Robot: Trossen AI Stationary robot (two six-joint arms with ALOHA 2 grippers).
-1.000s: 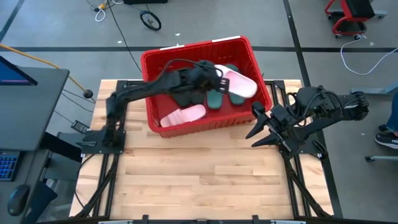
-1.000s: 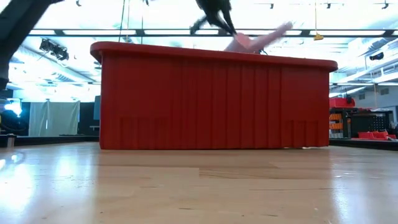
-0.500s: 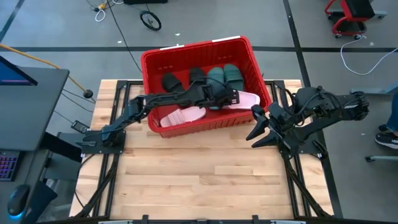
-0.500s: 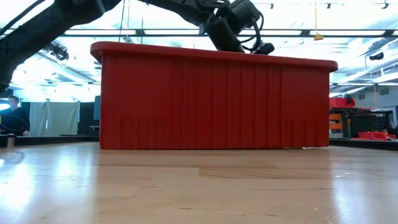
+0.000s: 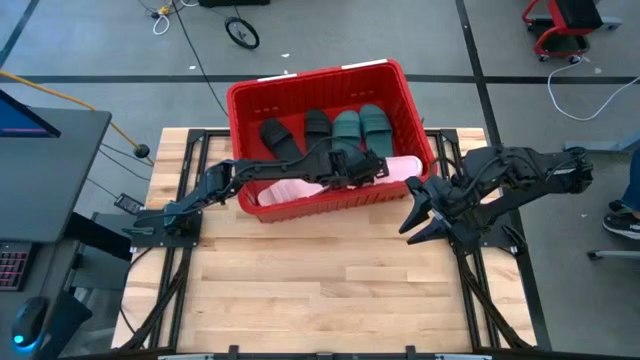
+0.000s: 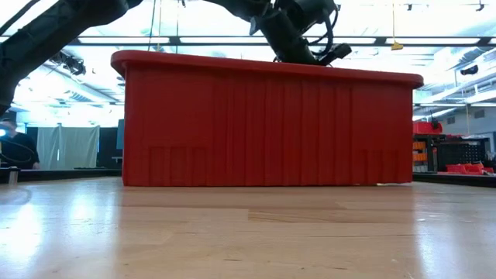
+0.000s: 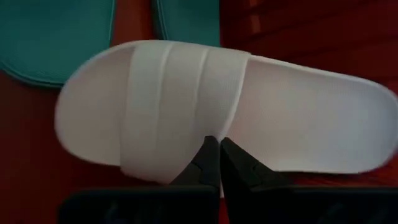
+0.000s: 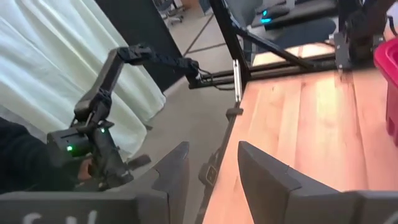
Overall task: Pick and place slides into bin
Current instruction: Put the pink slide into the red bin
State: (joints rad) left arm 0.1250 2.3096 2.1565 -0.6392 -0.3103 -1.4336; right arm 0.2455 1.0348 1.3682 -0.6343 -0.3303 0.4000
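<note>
The red bin (image 5: 245,100) stands at the table's far middle. In it lie two black slides (image 5: 280,137), two dark green slides (image 5: 347,128) and two pale pink slides (image 5: 285,190). My left gripper (image 5: 378,168) reaches into the bin and is shut on the second pale pink slide (image 5: 405,166) near the bin's right near corner. That slide fills the left wrist view (image 7: 280,118). My right gripper (image 5: 420,208) is open and empty, by the table's right edge outside the bin. My left gripper (image 7: 219,149) pinches the near edge of the pink slide's wide strap (image 7: 193,140) between its two fingers, which are almost closed together. The fingers come slanting down from the table's left. The slide lies level, strap up, low in the bin over its red floor.
The bin's near wall (image 6: 263,124) hides its contents in the low view; only my left arm (image 6: 294,35) shows above the rim. Bare wooden table (image 5: 330,290) lies in front of the bin. A person (image 6: 12,143) stands far behind on the left.
My left gripper has come down from above the bin's rim into the bin, moving toward its right near corner and staying shut. The pink slide has gone with it, from tilted above the green slides to level and low beside them.
</note>
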